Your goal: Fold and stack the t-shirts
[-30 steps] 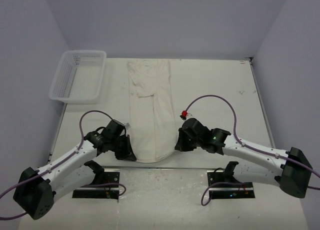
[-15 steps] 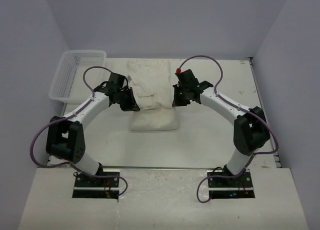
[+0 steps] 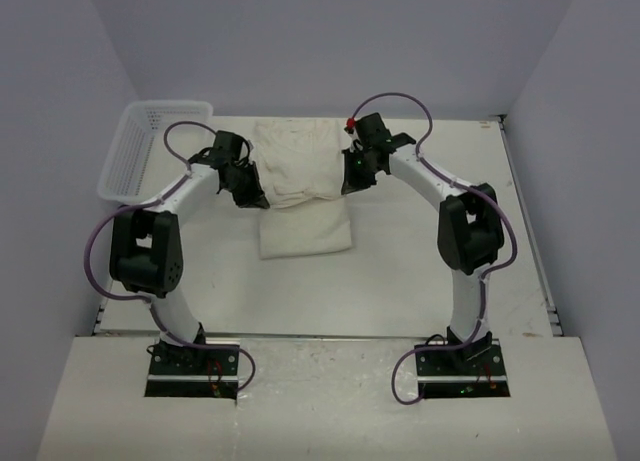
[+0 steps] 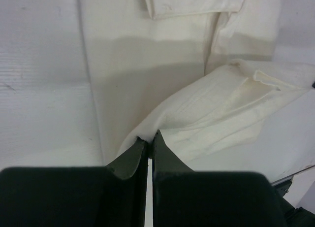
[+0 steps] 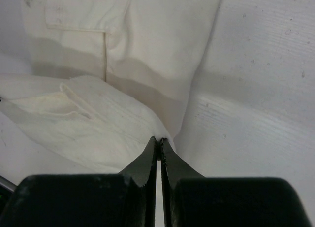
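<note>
One cream t-shirt (image 3: 305,233) lies in the middle of the table as a long strip, doubled over on itself. My left gripper (image 3: 258,198) is shut on the left corner of the raised edge, and my right gripper (image 3: 347,186) is shut on the right corner. Both hold that edge a little above the shirt's far half (image 3: 295,146). In the left wrist view the gripper (image 4: 149,137) pinches a peak of t-shirt cloth (image 4: 211,118). The right wrist view shows the same: the gripper (image 5: 159,141) is shut on the t-shirt fold (image 5: 98,133).
A white mesh basket (image 3: 165,106) stands at the table's far left corner, just left of my left arm. Bare table (image 3: 430,261) lies to the right of the shirt and in front of it. The table's far edge meets the back wall.
Both grippers have carried the shirt's near edge from the near side of the table towards the far side, folding the strip over itself. The arms are now stretched far out.
</note>
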Action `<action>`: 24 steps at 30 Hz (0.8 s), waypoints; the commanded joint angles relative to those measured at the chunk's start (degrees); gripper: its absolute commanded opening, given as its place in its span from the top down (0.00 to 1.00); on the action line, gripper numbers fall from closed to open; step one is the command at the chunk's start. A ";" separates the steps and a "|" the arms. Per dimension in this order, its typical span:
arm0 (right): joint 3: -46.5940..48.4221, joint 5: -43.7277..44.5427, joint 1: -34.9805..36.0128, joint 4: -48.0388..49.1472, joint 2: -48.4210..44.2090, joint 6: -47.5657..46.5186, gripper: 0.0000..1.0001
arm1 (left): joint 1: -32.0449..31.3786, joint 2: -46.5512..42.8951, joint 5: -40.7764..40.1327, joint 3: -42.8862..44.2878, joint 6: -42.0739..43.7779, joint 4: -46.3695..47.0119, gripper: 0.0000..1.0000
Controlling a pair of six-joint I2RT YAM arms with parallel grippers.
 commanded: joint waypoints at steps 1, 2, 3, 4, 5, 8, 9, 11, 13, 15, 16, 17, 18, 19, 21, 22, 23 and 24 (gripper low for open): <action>4.15 -2.99 -0.84 -2.28 1.48 -2.30 1.00 | 1.75 0.83 -0.39 1.79 1.51 0.92 1.00; 4.85 -3.26 -0.93 -2.37 1.92 -2.39 1.00 | 2.18 1.44 0.05 1.88 1.60 1.18 1.00; 5.21 -3.52 -1.10 -2.46 2.36 -2.39 1.00 | 2.36 1.97 0.49 2.23 1.69 0.75 1.00; 5.56 -3.87 -1.19 -2.63 2.89 -2.39 1.00 | 2.45 2.59 0.67 3.10 1.78 0.57 1.00; 6.61 -4.05 -1.28 -2.81 4.03 -2.39 1.00 | 2.45 3.38 0.75 3.28 1.78 0.75 1.00; 8.54 -5.20 -1.28 -3.25 6.66 -2.56 1.00 | 2.45 4.87 0.67 3.64 1.51 1.27 1.00; 8.99 -5.28 -1.37 -3.42 7.28 -2.65 1.00 | 2.45 5.31 0.67 3.81 1.60 1.19 1.00; 10.74 -5.46 -1.54 -3.95 9.30 -2.65 1.00 | 2.45 6.72 1.45 4.34 1.25 1.89 1.00; 11.54 -5.63 -1.72 -3.95 10.27 -2.65 1.00 | 2.45 8.29 1.63 5.13 1.34 1.80 1.00; 13.21 -5.11 -1.90 -4.30 11.94 -2.74 1.00 | 2.45 9.01 0.76 6.35 1.51 1.80 1.00; 14.69 -5.02 -1.90 -4.48 12.47 -3.00 1.00 | 2.54 9.36 0.23 6.80 1.16 1.98 1.00; 15.92 -5.02 -2.16 -4.83 13.26 -3.27 1.00 | 2.54 9.45 -0.12 7.15 0.99 2.76 1.00; 17.33 -4.85 -2.33 -5.79 14.92 -3.62 1.00 | 2.54 9.54 -1.52 8.02 0.90 3.12 1.00; 18.82 -3.89 -2.42 -6.23 15.72 -3.79 1.00 | 2.54 9.71 -2.66 8.55 0.64 3.56 1.00; 23.65 -2.92 -3.13 -7.28 18.43 -4.23 1.00 | 2.54 10.41 -4.42 12.40 1.33 3.30 0.96; 26.02 -2.21 -3.30 -7.99 19.41 -4.76 0.89 | 2.28 11.02 -6.95 14.08 1.77 2.77 0.87; 30.39 1.10 -4.00 -8.69 20.99 -5.11 0.70 | 2.10 11.03 -14.03 17.06 2.73 2.33 0.82; 32.79 2.35 -4.35 -9.48 21.70 -5.46 0.70 | 2.10 10.94 -16.27 18.65 3.18 2.24 0.82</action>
